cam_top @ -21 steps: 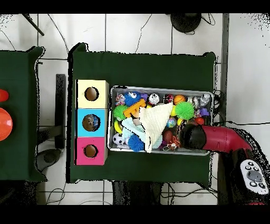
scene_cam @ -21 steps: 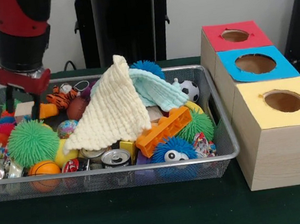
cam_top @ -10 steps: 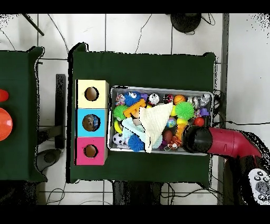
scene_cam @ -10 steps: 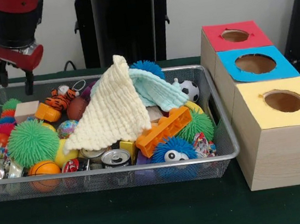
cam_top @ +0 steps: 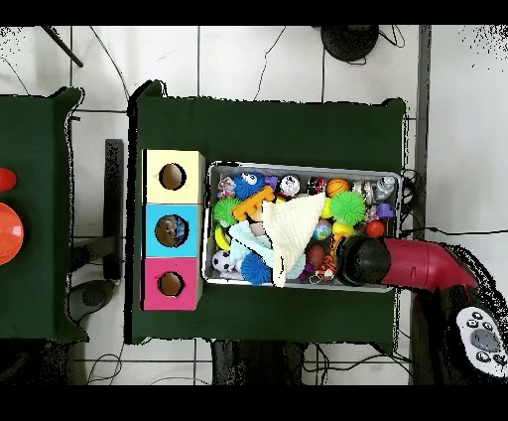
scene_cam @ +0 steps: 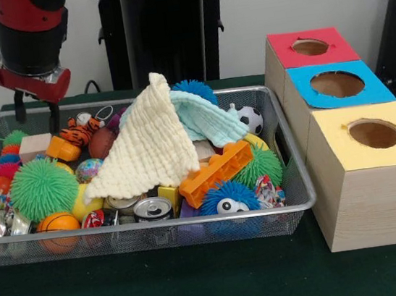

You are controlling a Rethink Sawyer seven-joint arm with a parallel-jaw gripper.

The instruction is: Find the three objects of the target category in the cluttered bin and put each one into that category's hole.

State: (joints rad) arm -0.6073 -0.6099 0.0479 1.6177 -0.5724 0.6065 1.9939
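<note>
My gripper [scene_cam: 37,116] hangs open and empty over the far left corner of the wire bin [scene_cam: 157,226]. Just below it lie a wooden block [scene_cam: 34,146], an orange toy [scene_cam: 61,148] and a striped tiger toy [scene_cam: 79,130]. A cream cloth [scene_cam: 147,147] and a light blue cloth [scene_cam: 209,121] are draped over the middle of the pile and hide what is under them. The red box [scene_cam: 313,60], blue box [scene_cam: 339,96] and yellow box [scene_cam: 376,154] each have a round hole on top. In the overhead view the arm's head [cam_top: 362,260] covers the gripper.
The bin also holds a green spiky ball [scene_cam: 42,187], a small basketball [scene_cam: 57,223], a can [scene_cam: 153,209], an orange brick [scene_cam: 216,171], a soccer ball [scene_cam: 251,119] and a blue spiky ball with an eye [scene_cam: 227,199]. The boxes [cam_top: 172,230] stand against the bin's side.
The gripper rose out of the bin's left end with nothing in it, then shifted slightly to the right and came down a little. The objects in the bin look unmoved.
</note>
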